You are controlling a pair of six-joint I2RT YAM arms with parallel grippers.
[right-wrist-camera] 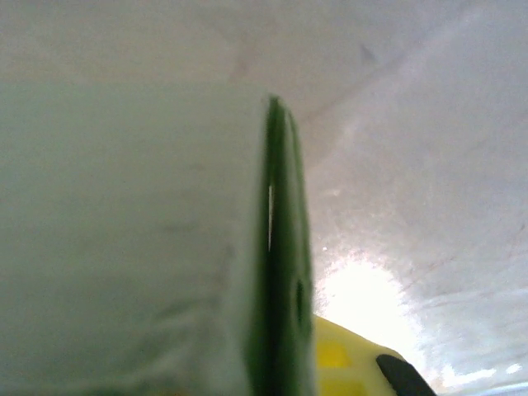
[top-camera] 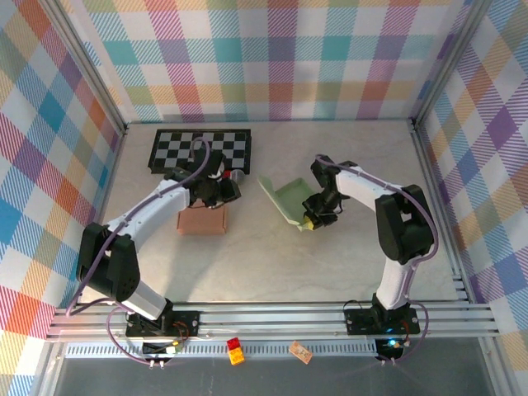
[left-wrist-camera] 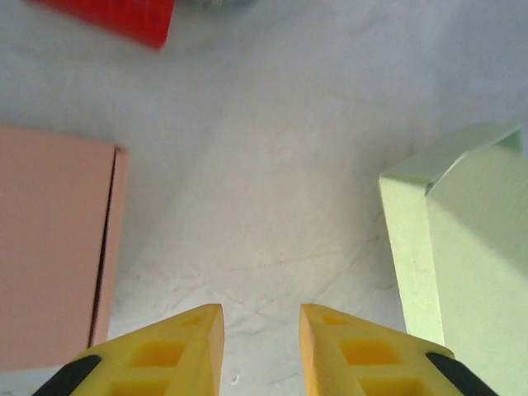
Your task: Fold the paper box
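The pale green paper box [top-camera: 287, 196] stands half-folded and tilted at the table's middle, one flap raised. My right gripper [top-camera: 312, 216] is shut on its lower right edge. In the right wrist view the green panel [right-wrist-camera: 124, 247] fills the left side, its dark edge runs up the middle, and one yellow finger [right-wrist-camera: 342, 361] shows behind it. My left gripper [top-camera: 228, 191] hovers open to the left of the box, its yellow fingers [left-wrist-camera: 186, 346] apart over bare table with nothing between them. The green box's wall [left-wrist-camera: 462, 272] lies to their right.
A pink folded box [top-camera: 202, 219] lies under the left arm, its side [left-wrist-camera: 49, 256] left of the left fingers. A black-and-white checkerboard [top-camera: 200, 150] sits at the back left. A red object [left-wrist-camera: 115, 16] lies just beyond the left gripper. Patterned walls enclose the table.
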